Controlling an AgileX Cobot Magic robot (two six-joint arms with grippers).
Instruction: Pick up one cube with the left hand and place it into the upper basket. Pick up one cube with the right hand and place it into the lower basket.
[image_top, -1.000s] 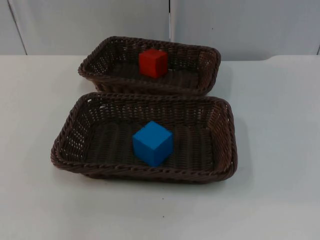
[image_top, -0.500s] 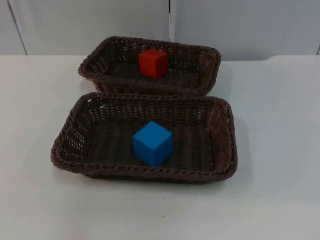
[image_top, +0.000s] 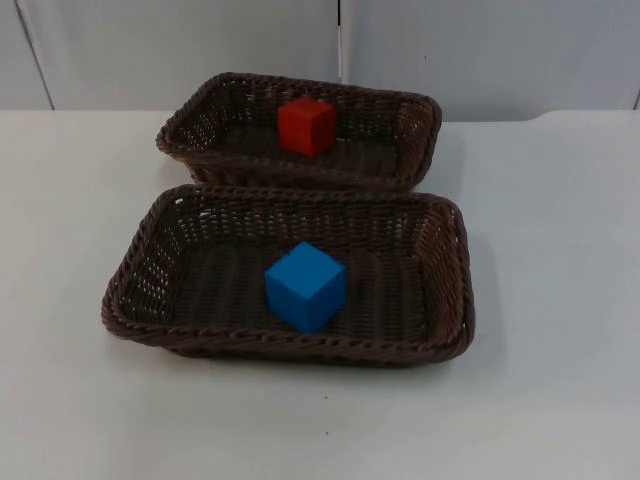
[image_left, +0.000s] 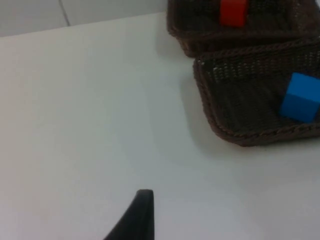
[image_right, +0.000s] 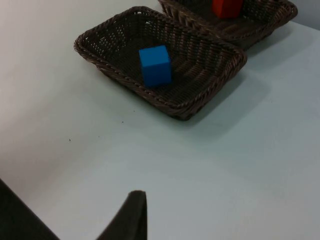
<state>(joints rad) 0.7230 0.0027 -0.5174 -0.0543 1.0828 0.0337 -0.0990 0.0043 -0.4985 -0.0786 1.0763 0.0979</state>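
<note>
1. The white table (image_top: 560, 300) holds two brown woven baskets, one behind the other, almost touching.
2. The lower basket (image_top: 140, 290) is the near one. A blue cube (image_top: 305, 286) sits on its floor, close to the front wall.
3. The upper basket (image_top: 415, 125) is by the grey wall. A red cube (image_top: 306, 126) sits inside it, near the middle.
4. The left gripper (image_left: 140, 217) hangs over bare table, well away from both baskets. I cannot tell if it is open.
5. The right gripper (image_right: 131, 215) hangs over bare table too, holding nothing that I can see. I cannot tell how far open it is.
</note>
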